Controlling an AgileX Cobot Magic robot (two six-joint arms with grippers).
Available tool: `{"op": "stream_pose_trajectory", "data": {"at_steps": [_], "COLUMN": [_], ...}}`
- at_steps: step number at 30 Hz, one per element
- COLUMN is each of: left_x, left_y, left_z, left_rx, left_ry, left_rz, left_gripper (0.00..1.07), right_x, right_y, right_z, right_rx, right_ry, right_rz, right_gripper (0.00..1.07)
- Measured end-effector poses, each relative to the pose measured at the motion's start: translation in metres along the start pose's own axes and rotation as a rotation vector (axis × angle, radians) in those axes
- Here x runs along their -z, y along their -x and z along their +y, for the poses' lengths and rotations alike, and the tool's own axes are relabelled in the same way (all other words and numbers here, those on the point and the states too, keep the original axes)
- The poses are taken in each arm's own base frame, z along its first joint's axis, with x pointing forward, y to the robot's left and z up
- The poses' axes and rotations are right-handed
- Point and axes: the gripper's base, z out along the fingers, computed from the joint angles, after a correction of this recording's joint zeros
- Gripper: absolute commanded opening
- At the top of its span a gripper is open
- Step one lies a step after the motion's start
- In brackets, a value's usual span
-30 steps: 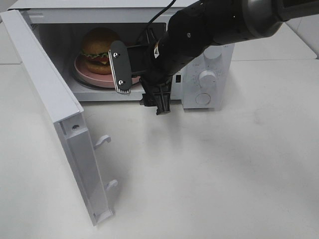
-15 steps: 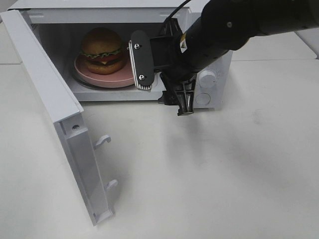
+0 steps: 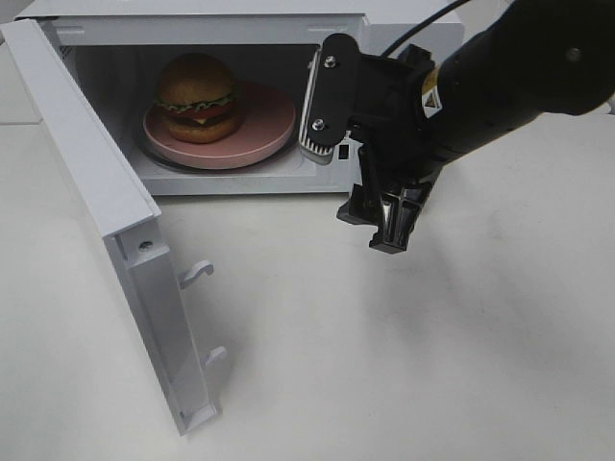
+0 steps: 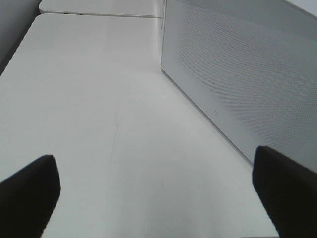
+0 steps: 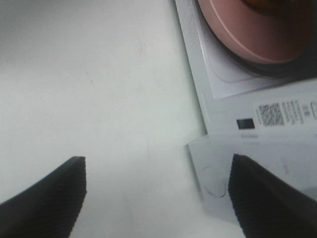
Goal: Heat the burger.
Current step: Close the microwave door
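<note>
The burger sits on the left part of a pink plate inside the open microwave. My right gripper is open and empty. It hangs outside the cavity, in front of the microwave's right side, apart from the plate. In the right wrist view the right gripper has its left dark fingertip over bare table and the right one over the microwave's control panel, with the plate's rim and the microwave's front edge ahead. My left gripper is open and empty over the table, beside a white perforated microwave wall; the exterior view does not show it.
The microwave door stands swung out to the left, with two latch hooks on its inner edge. My right arm covers the control panel. White table stretches in front and to the right.
My right gripper has drawn back out of the microwave cavity and moved right, still open. The plate with the burger stays inside and now shows fully.
</note>
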Motion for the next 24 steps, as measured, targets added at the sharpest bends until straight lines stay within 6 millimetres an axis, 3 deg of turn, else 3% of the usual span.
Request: {"op": "stream_pose_trajectory", "data": {"at_steps": [15, 18, 20, 24], "left_x": [0.0, 0.0, 0.0, 0.0], "left_y": [0.0, 0.0, 0.0, 0.0], "left_z": [0.0, 0.0, 0.0, 0.0], "left_rx": [0.0, 0.0, 0.0, 0.0], "left_ry": [0.0, 0.0, 0.0, 0.0], "left_rz": [0.0, 0.0, 0.0, 0.0], "left_gripper": [0.98, 0.98, 0.98, 0.98], "right_x": [0.059, 0.063, 0.08, 0.095], "right_y": [-0.043, -0.046, -0.056, -0.064], "right_z": [0.032, 0.034, 0.04, 0.044], "right_rx": [-0.641, -0.665, -0.734, -0.77], "right_ry": [0.022, 0.023, 0.032, 0.033], "right_rz": [0.124, 0.139, 0.22, 0.273], "right_gripper": [0.76, 0.76, 0.76, 0.76]}}
